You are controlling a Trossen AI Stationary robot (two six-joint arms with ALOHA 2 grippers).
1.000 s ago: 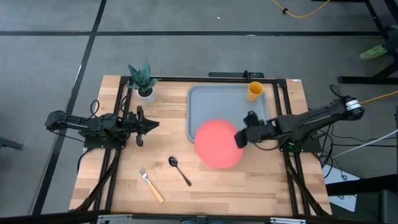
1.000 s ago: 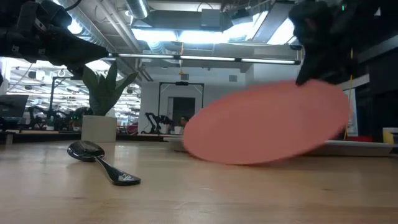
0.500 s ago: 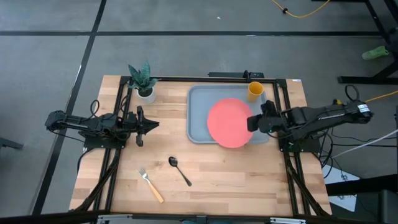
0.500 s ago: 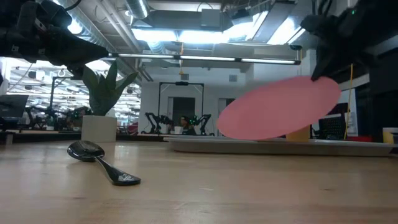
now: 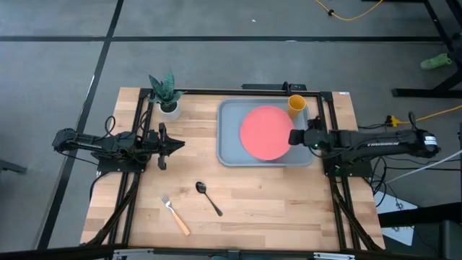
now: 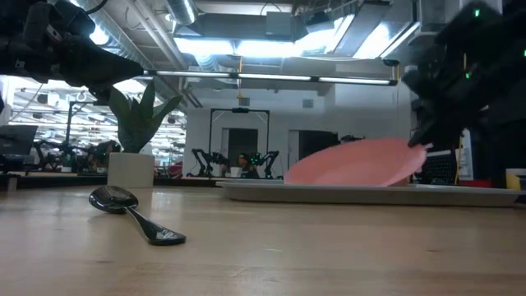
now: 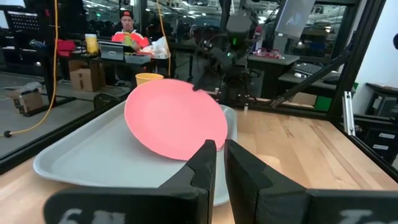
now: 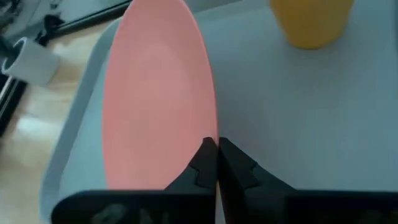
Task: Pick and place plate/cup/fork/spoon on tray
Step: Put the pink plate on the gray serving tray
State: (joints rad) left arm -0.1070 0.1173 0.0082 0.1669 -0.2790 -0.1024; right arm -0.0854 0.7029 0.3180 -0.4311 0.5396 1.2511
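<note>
The coral-pink plate (image 5: 266, 132) is over the grey-blue tray (image 5: 229, 148), tilted, with its right edge raised (image 6: 353, 164). My right gripper (image 5: 294, 137) is shut on that right edge. The yellow-orange cup (image 5: 297, 105) stands in the tray's far right corner. The dark spoon (image 5: 208, 197) and the orange-handled fork (image 5: 175, 214) lie on the bare wood toward the near edge. My left gripper (image 5: 177, 144) is shut and empty, held above the table's left half, clear of the tray. My right gripper pinches the plate's rim (image 8: 208, 134) at its right edge between its two fingers. The fingers come slanting down from the table's right. The plate tilts, its held edge up and its left edge (image 6: 289, 178) down at the tray; whether that edge touches, I cannot tell.
A small white pot with a green plant (image 5: 166, 92) stands at the table's far left. The dark frame rails (image 5: 141, 123) run along both sides of the table. Bare wood lies between the spoon and the tray.
My right gripper has carried the plate from over the wood at the tray's near edge toward the far edge and a little right, then down. The plate now sits low over the tray and lies flatter than before.
</note>
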